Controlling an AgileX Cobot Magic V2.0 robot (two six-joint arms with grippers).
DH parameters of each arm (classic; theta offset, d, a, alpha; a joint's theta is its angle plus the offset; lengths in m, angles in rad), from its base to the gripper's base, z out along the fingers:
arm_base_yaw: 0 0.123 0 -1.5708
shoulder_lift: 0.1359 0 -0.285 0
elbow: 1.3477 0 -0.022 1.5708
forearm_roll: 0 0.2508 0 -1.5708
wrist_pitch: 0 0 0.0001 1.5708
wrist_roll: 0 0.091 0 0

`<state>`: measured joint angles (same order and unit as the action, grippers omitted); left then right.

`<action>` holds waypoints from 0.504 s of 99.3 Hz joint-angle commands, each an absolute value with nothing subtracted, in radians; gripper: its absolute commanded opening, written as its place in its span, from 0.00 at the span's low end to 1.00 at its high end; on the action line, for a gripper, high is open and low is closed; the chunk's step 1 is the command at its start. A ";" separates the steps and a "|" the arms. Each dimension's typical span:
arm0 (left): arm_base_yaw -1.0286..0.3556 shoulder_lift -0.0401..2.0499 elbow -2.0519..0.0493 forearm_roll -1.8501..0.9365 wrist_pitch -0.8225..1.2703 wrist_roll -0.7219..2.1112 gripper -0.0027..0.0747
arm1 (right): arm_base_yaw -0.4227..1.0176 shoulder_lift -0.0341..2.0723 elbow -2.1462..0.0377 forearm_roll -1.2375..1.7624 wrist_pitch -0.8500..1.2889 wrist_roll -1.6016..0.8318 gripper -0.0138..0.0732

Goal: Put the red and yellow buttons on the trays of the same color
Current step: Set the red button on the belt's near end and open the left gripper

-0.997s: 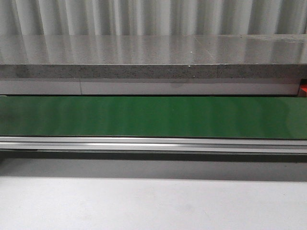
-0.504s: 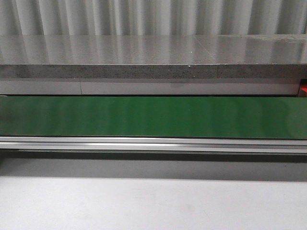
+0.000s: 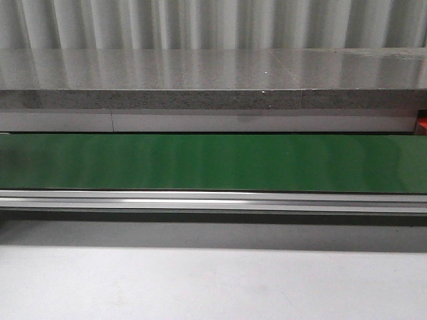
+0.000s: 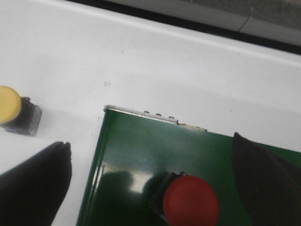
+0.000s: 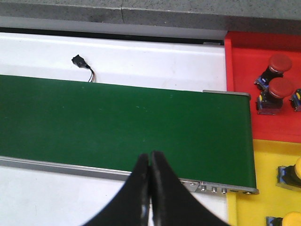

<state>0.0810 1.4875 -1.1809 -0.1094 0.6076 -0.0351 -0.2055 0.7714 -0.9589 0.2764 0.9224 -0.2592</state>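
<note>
In the left wrist view a red button (image 4: 190, 201) stands on the end of the green belt (image 4: 141, 150), between the fingers of my open left gripper (image 4: 150, 160). A yellow button (image 4: 10, 107) sits on the white table beside the belt. In the right wrist view my right gripper (image 5: 150, 155) is shut and empty over the near edge of the green belt (image 5: 122, 127). The red tray (image 5: 244, 61) holds red buttons (image 5: 278, 89). The yellow tray (image 5: 268, 160) below it holds yellow buttons (image 5: 294, 173). The front view shows only the bare belt (image 3: 213, 163).
A small black connector with wires (image 5: 80, 62) lies on the white surface behind the belt. A grey stone ledge (image 3: 213, 87) runs behind the conveyor. The belt's metal rail (image 3: 213, 200) runs along its near side.
</note>
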 commanded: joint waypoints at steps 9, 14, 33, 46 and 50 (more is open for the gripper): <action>0.166 1.451 -1.219 -0.107 0.558 -0.035 0.86 | -0.206 0.765 -0.981 0.289 0.866 -0.269 0.02; 0.207 1.459 -1.219 -0.107 0.558 -0.035 0.86 | -0.206 0.765 -0.981 0.289 0.866 -0.269 0.02; 0.321 1.523 -1.219 -0.111 0.554 -0.035 0.86 | -0.206 0.765 -0.981 0.289 0.866 -0.269 0.02; 0.350 1.600 -1.219 -0.111 0.519 -0.035 0.86 | -0.206 0.765 -0.981 0.289 0.866 -0.269 0.02; 0.352 1.626 -1.219 -0.111 0.500 -0.035 0.86 | -0.206 0.765 -0.981 0.289 0.866 -0.269 0.02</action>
